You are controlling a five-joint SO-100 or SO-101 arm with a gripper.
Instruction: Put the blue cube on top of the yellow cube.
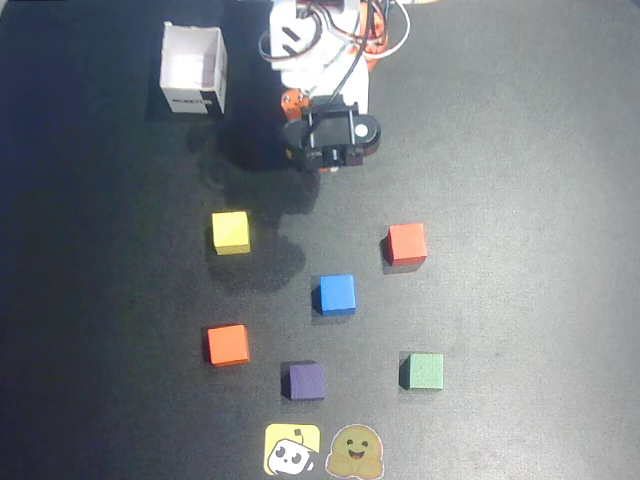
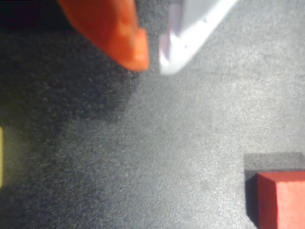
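Note:
In the overhead view the blue cube [image 1: 337, 295] sits on the black mat near the middle. The yellow cube [image 1: 231, 232] sits up and to the left of it, a cube-width or two away. My gripper [image 1: 320, 160] hangs above the mat at the top centre, well short of both cubes. In the wrist view its orange finger [image 2: 119, 38] and white finger [image 2: 190, 33] almost meet at the tips, with nothing between them. A yellow sliver [image 2: 1, 157] shows at the left edge of the wrist view. The blue cube is out of the wrist view.
A red cube [image 1: 407, 243] lies right of the blue cube and shows in the wrist view [image 2: 281, 200]. An orange cube [image 1: 228, 344], a purple cube [image 1: 306, 380] and a green cube [image 1: 425, 371] lie nearer the bottom. A white box [image 1: 193, 70] stands top left. Two stickers [image 1: 325, 450] lie at the bottom edge.

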